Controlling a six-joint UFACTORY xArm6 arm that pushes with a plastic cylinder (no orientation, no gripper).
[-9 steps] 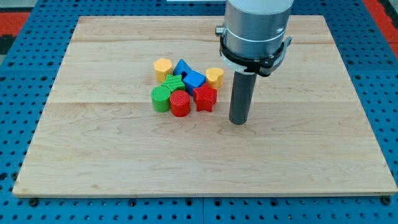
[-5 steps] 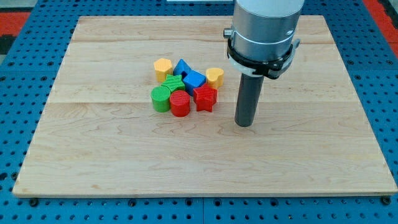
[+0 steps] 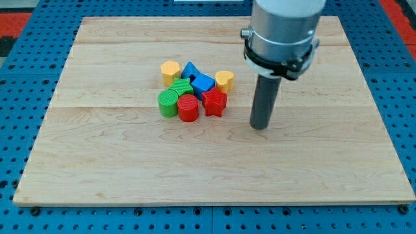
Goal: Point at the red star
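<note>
The red star (image 3: 215, 103) lies on the wooden board (image 3: 130, 169) at the right edge of a tight cluster of blocks, a little left of the board's middle. My tip (image 3: 260, 126) rests on the board to the star's right and slightly toward the view's bottom, apart from it by about a block's width. The star touches the red cylinder (image 3: 188, 108) on its left and the blue block (image 3: 203, 83) above it.
The cluster also holds a green cylinder (image 3: 168, 103), a green star (image 3: 181, 86), a yellow hexagon (image 3: 170, 71), a blue triangle (image 3: 189, 69) and a yellow heart (image 3: 225, 80). Blue pegboard surrounds the board.
My tip has slid a little to the view's right, away from the red star. The blocks have not moved.
</note>
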